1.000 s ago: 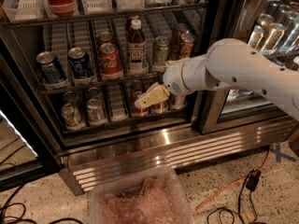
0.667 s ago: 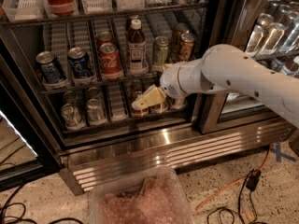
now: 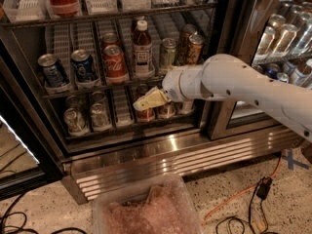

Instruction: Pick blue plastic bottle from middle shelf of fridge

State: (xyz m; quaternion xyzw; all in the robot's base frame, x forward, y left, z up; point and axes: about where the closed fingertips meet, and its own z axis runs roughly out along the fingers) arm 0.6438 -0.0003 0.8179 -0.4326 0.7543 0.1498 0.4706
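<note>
White cap up, the blue plastic bottle [image 3: 142, 50] stands upright on the middle shelf [image 3: 97, 86] of the fridge [image 3: 170, 155], between a red cola can [image 3: 116, 65] and a green can [image 3: 168, 53]. My end effector [image 3: 150, 100] hangs lower, in front of the lower cans [image 3: 145, 115], apparently touching nothing; I cannot tell whether it is apart or together.
</note>
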